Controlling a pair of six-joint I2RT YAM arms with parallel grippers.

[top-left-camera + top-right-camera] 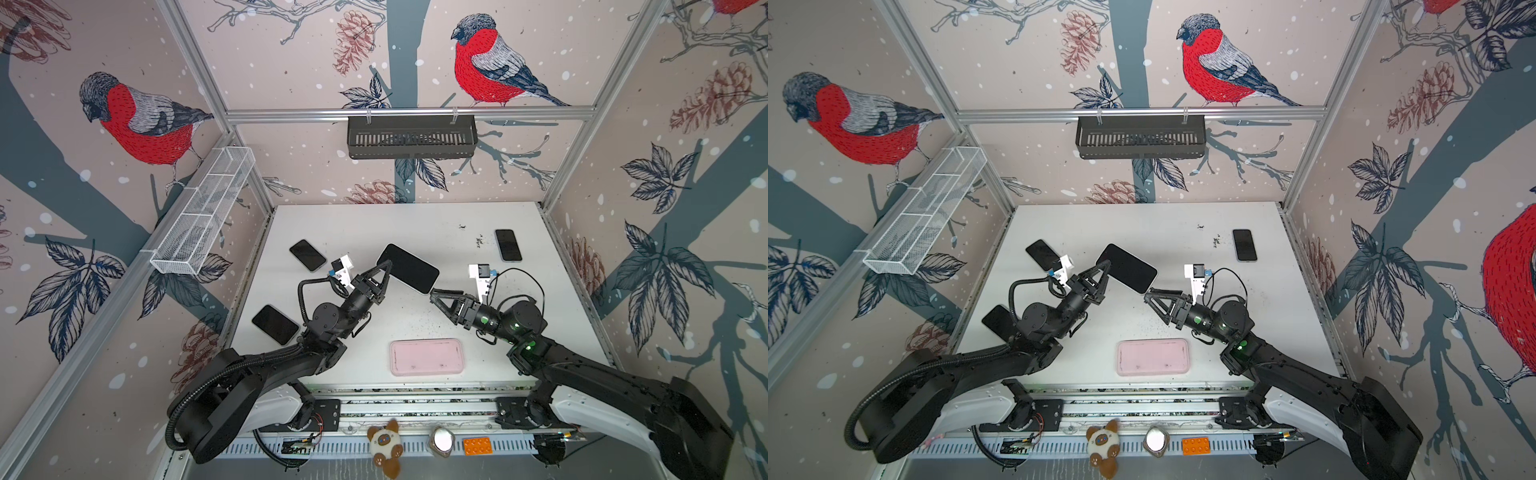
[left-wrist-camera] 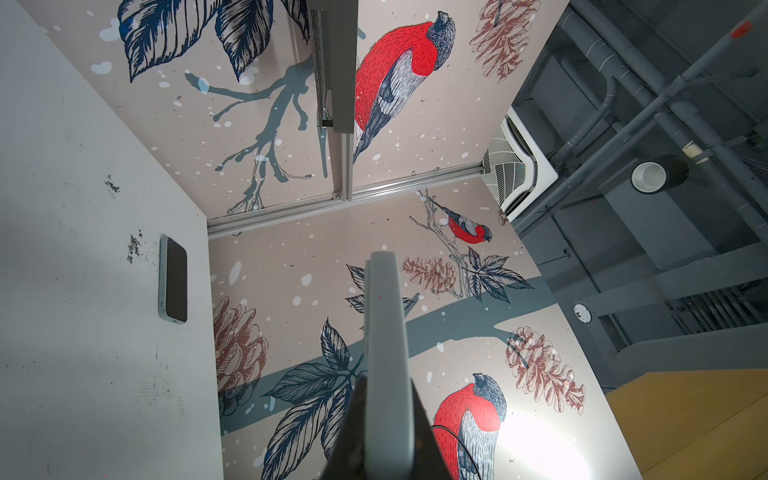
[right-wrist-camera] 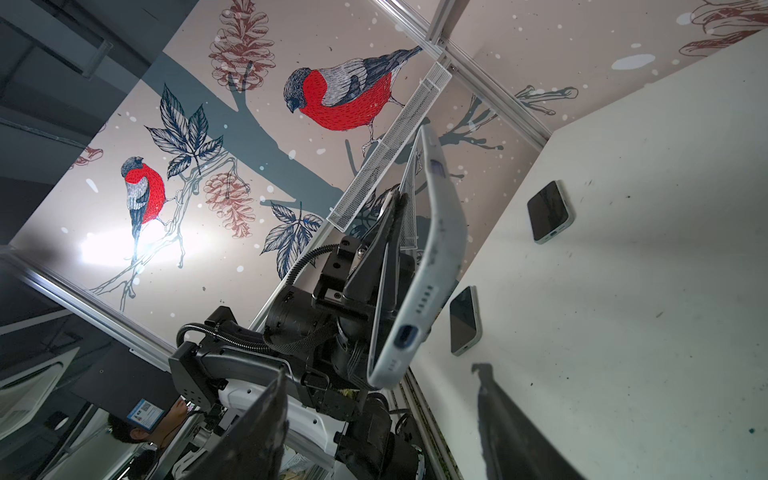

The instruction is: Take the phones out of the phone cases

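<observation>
Your left gripper [image 1: 385, 268] is clamped on 1 end of the phone [image 1: 409, 268], lifted clear of the table [image 1: 374, 224]. The right gripper [image 1: 433, 292] has its jaws apart at the phone's free corner. The pale case [image 3: 440, 232] looks still on, so separation remains. 1 pink case [image 1: 427, 356] lies nearby.

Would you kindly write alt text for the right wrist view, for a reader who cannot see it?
The left gripper is shut on a pale-cased phone seen edge-on, port end nearest, between the open fingers of the right gripper. Two more phones lie on the white table.
</observation>
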